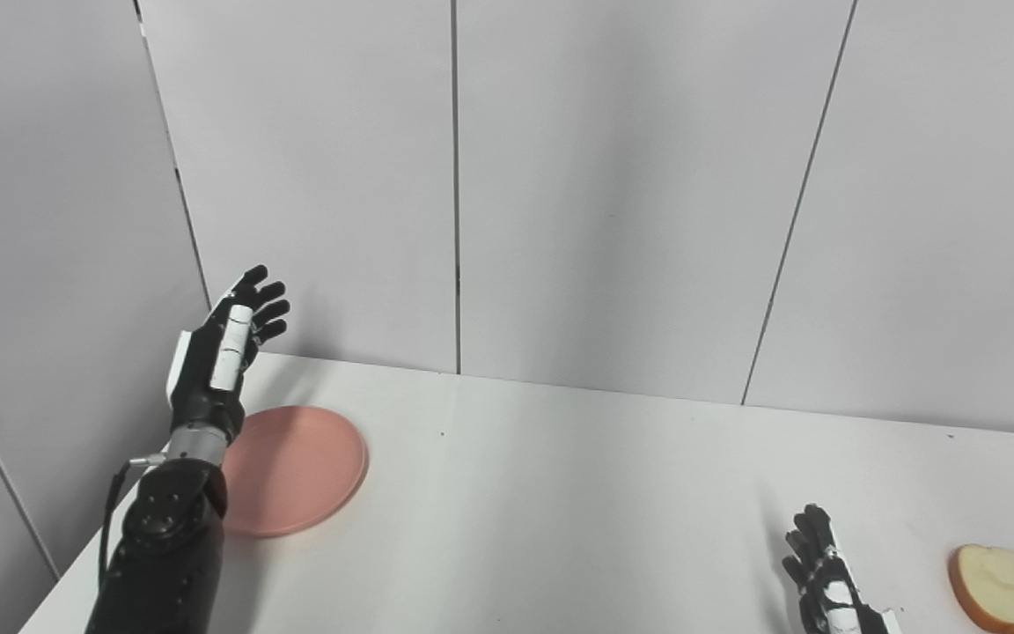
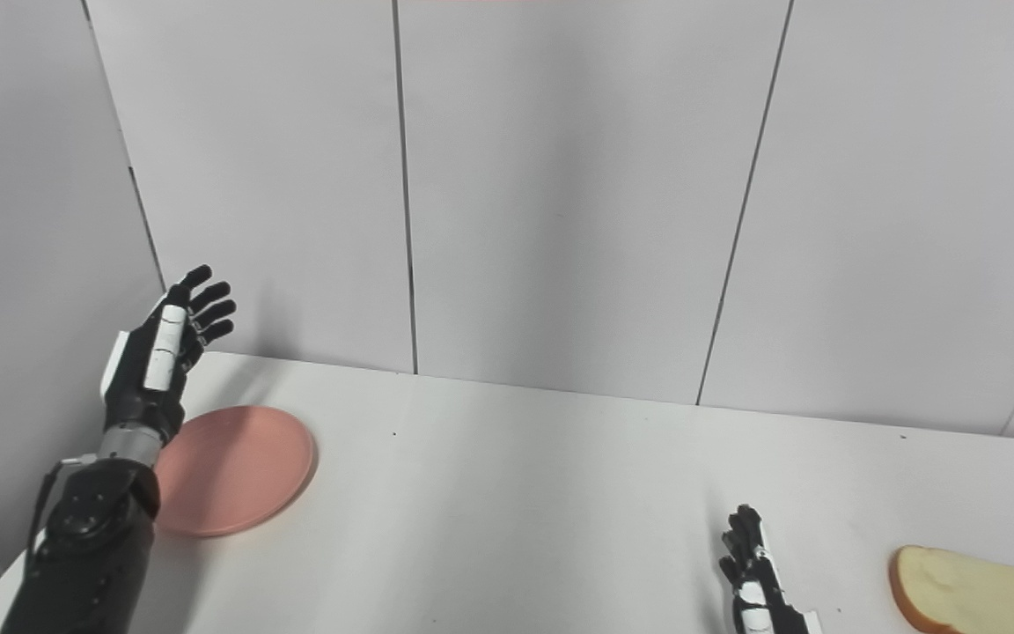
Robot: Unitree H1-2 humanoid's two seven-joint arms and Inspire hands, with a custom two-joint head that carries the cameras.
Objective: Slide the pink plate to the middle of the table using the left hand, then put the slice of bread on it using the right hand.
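Pink and round, the plate (image 1: 296, 469) lies flat near the table's (image 1: 542, 511) left edge, toward the far corner; its surface is bare. Your left hand (image 1: 224, 345) is raised above the plate's left rim, fingers (image 1: 262, 298) spread apart and pointing up, gripping nothing and touching nothing. Your right hand (image 2: 758, 577) sits low at the near edge, fingers loosely apart and upright, also empty. Just right of it, apart from it, you have the slice of bread (image 2: 969, 592) lying flat by the near right corner, pale crumb with a brown crust.
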